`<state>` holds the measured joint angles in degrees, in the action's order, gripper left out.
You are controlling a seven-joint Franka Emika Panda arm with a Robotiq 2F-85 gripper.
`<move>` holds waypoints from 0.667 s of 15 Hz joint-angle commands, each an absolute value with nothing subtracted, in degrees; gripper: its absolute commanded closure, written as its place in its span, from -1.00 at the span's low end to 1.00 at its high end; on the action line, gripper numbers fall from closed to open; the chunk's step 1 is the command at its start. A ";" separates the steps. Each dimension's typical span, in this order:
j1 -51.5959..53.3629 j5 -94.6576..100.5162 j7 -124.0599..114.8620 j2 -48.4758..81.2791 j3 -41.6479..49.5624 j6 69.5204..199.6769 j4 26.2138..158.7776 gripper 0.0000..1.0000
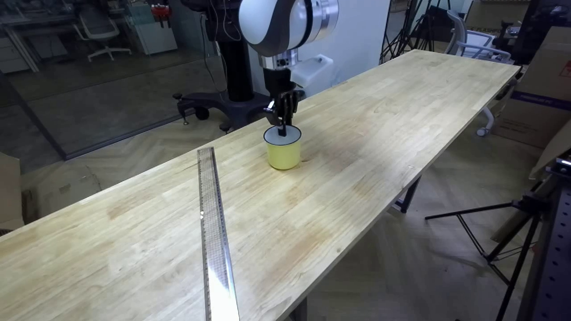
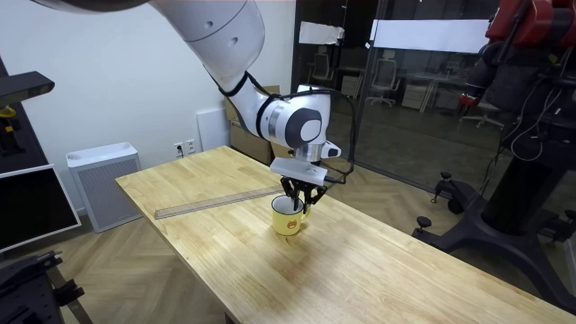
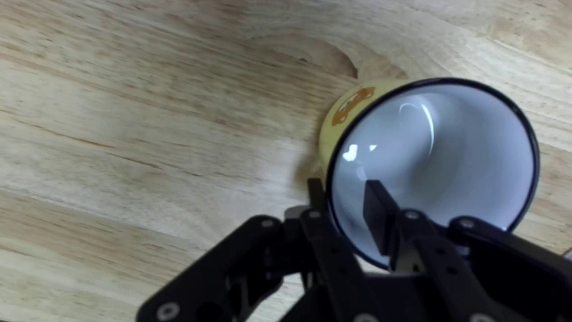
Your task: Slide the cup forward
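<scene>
The yellow cup stands upright on the table with one stretch of its rim between the fingers, which are parted by a narrow gap: one tip reaches down inside, the other hangs just outside the wall (whether either touches it cannot be told). Most of the cup lies on the inner finger's side, so the coming slide probably turns on that straddled stretch, be it pinched first or simply pushed by one finger.
</scene>
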<state>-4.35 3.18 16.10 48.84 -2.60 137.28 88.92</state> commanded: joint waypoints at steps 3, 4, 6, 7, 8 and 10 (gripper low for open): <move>-6.26 -0.18 18.98 47.99 -6.03 137.77 89.67 1.00; -6.37 -0.58 19.25 47.52 -6.23 137.88 90.41 0.96; -6.32 -0.98 19.02 46.46 -6.13 138.18 92.19 0.96; -6.10 -0.91 18.55 45.95 -5.79 138.47 93.13 0.95; -5.83 -0.77 17.99 45.27 -5.46 138.86 94.30 0.95; -5.92 -1.27 17.28 43.21 -5.57 140.85 98.48 0.95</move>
<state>-5.83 -0.30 18.80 47.25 -5.24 138.62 91.35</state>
